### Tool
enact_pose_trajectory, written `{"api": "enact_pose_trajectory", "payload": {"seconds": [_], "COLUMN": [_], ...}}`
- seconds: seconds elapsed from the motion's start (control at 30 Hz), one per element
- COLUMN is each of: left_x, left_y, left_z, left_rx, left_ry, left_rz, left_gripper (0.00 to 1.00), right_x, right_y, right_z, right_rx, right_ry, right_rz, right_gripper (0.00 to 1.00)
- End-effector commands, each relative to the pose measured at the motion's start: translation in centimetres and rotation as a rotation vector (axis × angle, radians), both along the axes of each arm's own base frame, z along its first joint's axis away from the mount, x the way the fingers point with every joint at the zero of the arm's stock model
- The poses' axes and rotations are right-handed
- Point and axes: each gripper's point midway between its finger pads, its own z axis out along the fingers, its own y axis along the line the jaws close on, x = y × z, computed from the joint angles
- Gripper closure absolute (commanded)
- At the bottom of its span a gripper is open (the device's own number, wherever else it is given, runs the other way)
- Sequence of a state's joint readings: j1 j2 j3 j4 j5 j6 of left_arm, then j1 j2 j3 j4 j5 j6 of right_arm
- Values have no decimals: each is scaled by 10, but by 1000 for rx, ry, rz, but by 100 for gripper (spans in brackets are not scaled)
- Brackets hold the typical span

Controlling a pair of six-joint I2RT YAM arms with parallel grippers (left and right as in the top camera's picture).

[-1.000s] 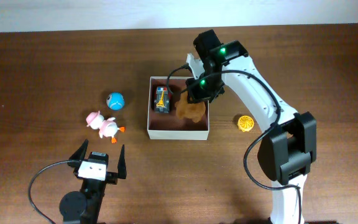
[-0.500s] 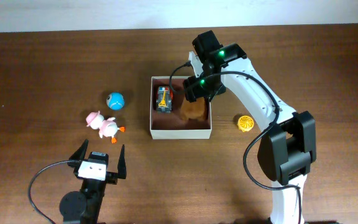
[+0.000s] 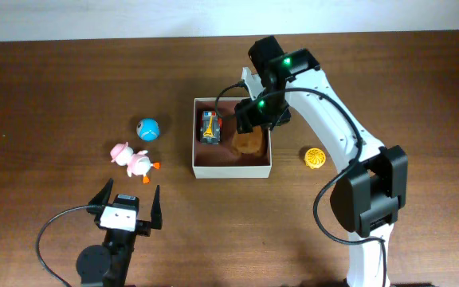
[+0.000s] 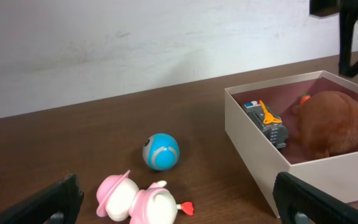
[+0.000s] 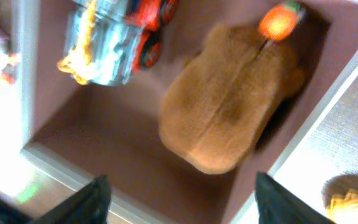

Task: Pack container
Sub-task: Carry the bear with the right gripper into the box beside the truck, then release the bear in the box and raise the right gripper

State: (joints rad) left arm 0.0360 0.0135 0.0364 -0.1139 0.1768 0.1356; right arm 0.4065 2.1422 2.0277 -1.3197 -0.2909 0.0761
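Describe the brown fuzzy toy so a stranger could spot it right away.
Find the square white-walled container on the wooden table. Two toys lie inside it, and the brown fuzzy toy is in the right half as seen from overhead. It is a soft, rounded furry lump, unlike the small grey toy car beside it.

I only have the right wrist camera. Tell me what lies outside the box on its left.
Observer: A small blue ball sits on the brown wooden table, left of the shallow white-walled square box and clear of its wall.
Operator: Report anything else on that side.
Observer: A pink and white duck toy lies beside the ball, on the side nearer the left arm.
Operator: Give me the left hand's state.
Observer: The left hand is open and empty, near the table's front edge, touching neither toy.
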Motion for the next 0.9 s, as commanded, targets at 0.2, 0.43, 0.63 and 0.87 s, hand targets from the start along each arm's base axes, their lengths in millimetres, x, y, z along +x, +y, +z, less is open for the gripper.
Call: {"api": "enact_pose_trajectory", "payload": {"seconds": [0.2,0.43,0.63,0.87], "left_x": [0,0,0,0], "left_y": [0,0,0,0], "left_z": [0,0,0,0], "left_rx": [11,11,11,11], "left_ry": [-6,-6,-6,-6], "left_rz": [-5,-5,-5,-5], "left_gripper": [0,0,0,0], "right_x": [-43,-50,-44,-23], "right_y": [38,40,29,13], "right_z": [-2,-40,-65,-71], "right_rx": [-58,-96,-142,-251], "right_ry": [19,38,17,-87], "right_rz": [172,149,130,110], "right_gripper": [59,74,73,74]}}
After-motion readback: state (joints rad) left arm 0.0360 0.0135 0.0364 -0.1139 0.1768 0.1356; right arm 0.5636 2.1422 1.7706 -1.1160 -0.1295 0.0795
